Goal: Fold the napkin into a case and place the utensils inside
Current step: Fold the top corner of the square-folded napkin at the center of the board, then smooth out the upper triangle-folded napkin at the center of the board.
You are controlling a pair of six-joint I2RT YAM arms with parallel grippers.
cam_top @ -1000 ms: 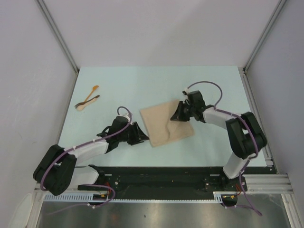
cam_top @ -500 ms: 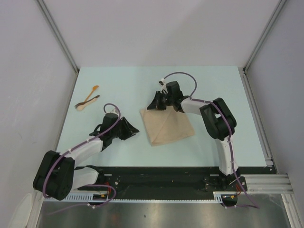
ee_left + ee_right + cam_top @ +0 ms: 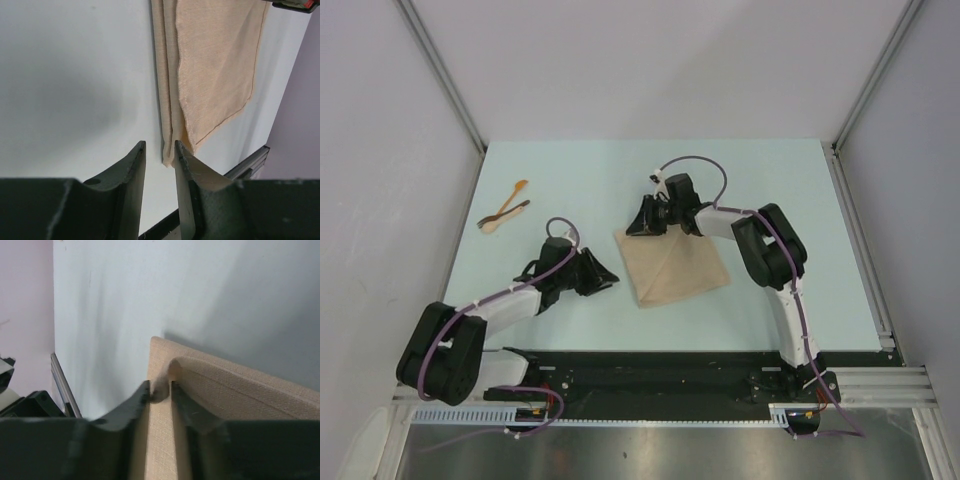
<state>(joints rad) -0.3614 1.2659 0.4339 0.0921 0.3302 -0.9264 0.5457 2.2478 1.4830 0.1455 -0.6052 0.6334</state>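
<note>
orange-tan wooden spoon and darker brown slim utensil lie together near left edge of pale tabletop, toward far corner. left hand low, narrowly open, empty, just left of folded beige-tan cloth napkin lying mid-tabletop. right hand at napkin's far-left corner, cloth ridge between barely parted tips; grip unclear.

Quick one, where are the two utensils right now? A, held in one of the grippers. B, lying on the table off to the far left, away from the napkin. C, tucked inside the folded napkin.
B: the utensils lie together on the table at its far left, well apart from the napkin.
</note>
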